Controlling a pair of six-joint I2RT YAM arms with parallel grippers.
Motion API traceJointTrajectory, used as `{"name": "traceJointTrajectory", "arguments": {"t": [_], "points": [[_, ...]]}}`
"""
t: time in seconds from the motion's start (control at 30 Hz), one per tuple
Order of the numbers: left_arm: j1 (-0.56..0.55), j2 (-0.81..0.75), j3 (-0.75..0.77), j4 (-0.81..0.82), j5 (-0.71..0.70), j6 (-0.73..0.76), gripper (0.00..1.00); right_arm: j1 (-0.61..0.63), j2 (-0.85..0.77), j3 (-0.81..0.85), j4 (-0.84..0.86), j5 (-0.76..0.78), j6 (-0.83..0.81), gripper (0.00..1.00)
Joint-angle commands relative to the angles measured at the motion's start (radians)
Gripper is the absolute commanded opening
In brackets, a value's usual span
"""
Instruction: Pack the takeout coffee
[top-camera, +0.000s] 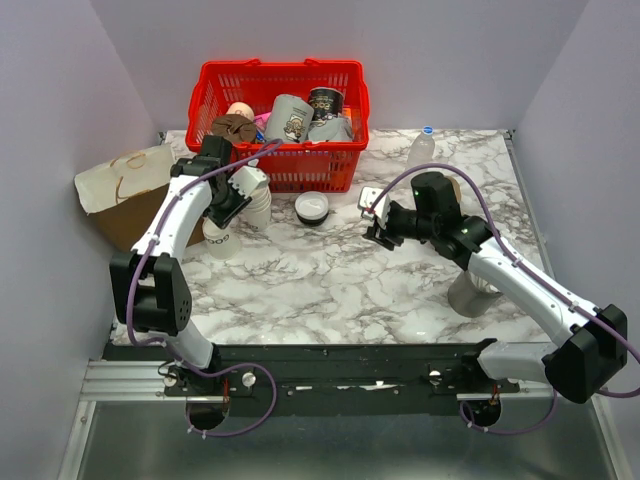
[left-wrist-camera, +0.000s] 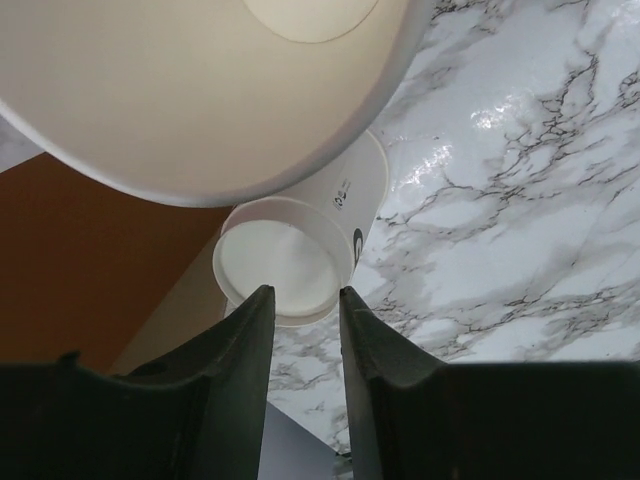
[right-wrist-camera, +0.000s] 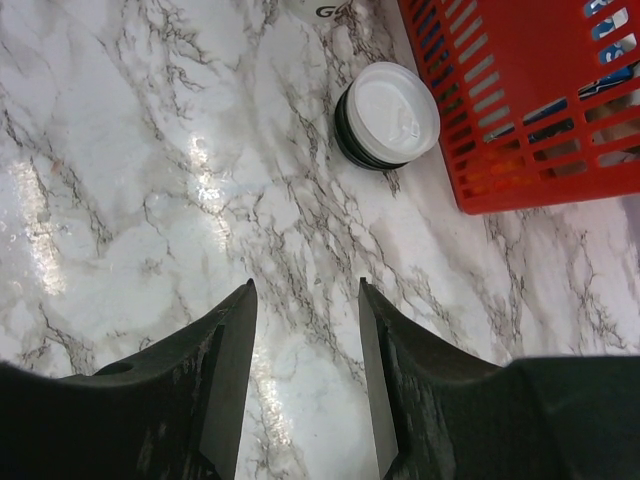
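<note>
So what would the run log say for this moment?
left end effector: part-open by paper cup | right end effector: open, empty | lid: on table beside basket

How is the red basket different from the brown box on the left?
The red basket is bright red; the brown box is brown with a whitish part at the top. The basket's sides have slots you can see through; the box's sides are solid. The basket is open and shows mugs inside; the box is open at the top too. Both are containers for holding things.
</note>
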Motion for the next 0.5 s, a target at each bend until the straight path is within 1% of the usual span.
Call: {"name": "traceJointTrajectory", "arguments": {"t": [0.0,0.13,0.33,0.47], "points": [[0.005,0.027,0.007,-0.025,0.032,0.004,0.38,-0.011,-0.002,0.013,-0.022,0.022,0.001,0.54],[0.005,0.027,-0.035,-0.003,0.031,-0.004,0.37,-0.014,0.008,0.022,-0.023,0.02,0.0,0.54],[0.005,0.044,-0.053,0.012,0.026,-0.013,0.35,-0.016,0.005,0.018,-0.023,0.017,0.003,0.54],[0.005,0.051,-0.055,0.015,0.02,-0.019,0.28,-0.016,-0.001,0.012,-0.023,0.019,0.001,0.54]]}}
